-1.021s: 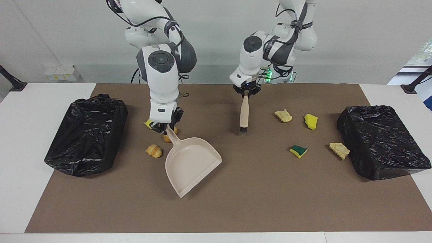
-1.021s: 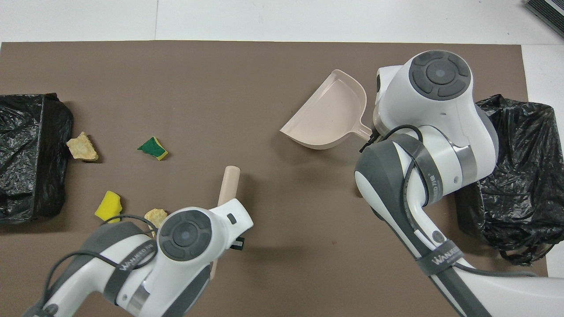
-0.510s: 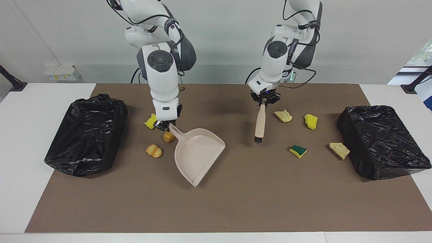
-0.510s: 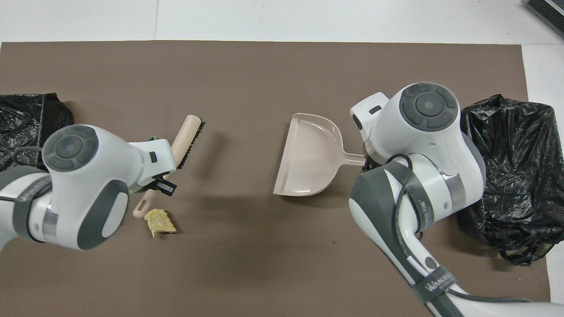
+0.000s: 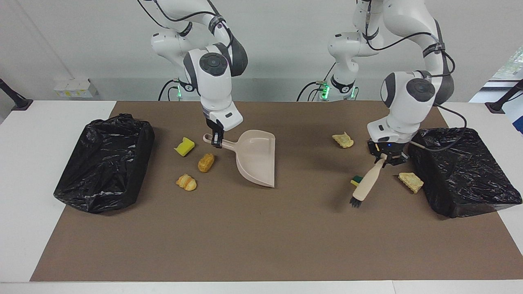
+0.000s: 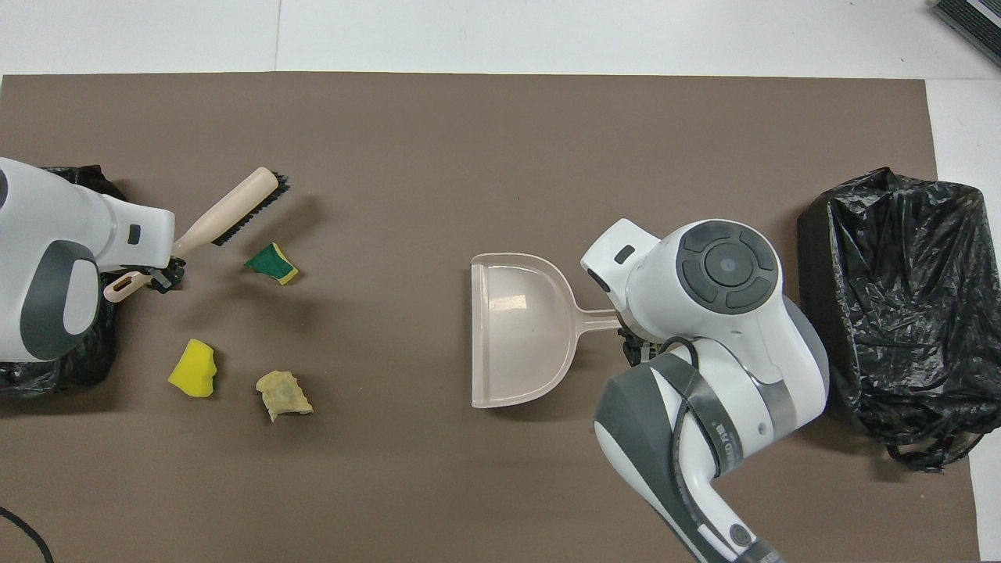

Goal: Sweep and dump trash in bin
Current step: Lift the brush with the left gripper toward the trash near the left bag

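You see right gripper (image 5: 216, 143) clamped on dustpan (image 5: 255, 161) handle near three scraps, left gripper (image 5: 384, 157) clamped on brush (image 5: 365, 187) over green-faced sponge (image 6: 271, 263).

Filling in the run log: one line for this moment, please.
left gripper: holds brush | right gripper: holds dustpan | trash: unswept

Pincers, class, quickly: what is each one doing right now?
Left pincer: closed on the brush handle.
Right pincer: closed on the dustpan handle.
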Action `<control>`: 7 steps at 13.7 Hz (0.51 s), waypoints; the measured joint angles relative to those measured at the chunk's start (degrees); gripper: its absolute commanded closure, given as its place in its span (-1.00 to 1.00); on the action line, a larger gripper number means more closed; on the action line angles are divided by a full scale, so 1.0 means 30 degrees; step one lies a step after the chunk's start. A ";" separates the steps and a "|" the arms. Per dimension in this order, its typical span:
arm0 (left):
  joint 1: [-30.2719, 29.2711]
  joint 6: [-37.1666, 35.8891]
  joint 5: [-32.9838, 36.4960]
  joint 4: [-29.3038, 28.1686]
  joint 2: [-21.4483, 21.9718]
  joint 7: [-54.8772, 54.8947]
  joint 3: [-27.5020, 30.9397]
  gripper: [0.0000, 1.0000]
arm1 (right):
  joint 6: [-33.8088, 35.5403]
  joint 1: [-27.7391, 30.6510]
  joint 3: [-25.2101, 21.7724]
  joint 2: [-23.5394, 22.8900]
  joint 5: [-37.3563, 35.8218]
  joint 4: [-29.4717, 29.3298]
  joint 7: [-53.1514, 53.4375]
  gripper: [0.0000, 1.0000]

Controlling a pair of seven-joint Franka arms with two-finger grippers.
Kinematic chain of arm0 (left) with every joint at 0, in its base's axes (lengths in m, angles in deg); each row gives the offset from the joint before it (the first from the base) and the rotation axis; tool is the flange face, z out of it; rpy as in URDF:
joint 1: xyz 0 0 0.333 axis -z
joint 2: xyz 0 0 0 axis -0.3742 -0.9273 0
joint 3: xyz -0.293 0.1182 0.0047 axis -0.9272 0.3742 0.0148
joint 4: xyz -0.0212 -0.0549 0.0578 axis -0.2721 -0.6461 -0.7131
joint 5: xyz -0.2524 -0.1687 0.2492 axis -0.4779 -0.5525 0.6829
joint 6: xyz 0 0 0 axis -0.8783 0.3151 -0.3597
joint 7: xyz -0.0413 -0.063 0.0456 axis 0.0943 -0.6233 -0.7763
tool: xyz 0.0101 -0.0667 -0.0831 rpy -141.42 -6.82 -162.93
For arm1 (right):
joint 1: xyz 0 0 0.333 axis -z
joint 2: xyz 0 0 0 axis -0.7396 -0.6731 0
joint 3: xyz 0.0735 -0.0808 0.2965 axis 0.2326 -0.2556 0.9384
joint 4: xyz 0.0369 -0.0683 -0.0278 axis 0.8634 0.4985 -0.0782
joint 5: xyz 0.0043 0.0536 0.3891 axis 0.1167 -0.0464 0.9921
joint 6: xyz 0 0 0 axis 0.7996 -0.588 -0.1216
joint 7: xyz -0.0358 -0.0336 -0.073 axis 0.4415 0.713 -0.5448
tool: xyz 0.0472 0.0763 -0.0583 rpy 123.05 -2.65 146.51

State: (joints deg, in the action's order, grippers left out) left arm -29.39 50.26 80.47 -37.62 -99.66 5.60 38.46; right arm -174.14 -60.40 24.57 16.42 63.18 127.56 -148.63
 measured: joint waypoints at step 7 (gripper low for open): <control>-0.0311 -0.2374 0.0120 -0.1236 -0.0124 0.0302 -0.0377 1.00 | -0.0578 0.0130 -0.0066 0.0240 0.0046 0.0424 -0.1192 1.00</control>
State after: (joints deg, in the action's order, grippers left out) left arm -30.32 43.14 80.83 -41.33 -100.03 6.51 37.33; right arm -175.88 -60.00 24.37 17.14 63.32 128.84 -152.20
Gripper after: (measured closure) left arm 0.744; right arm 0.678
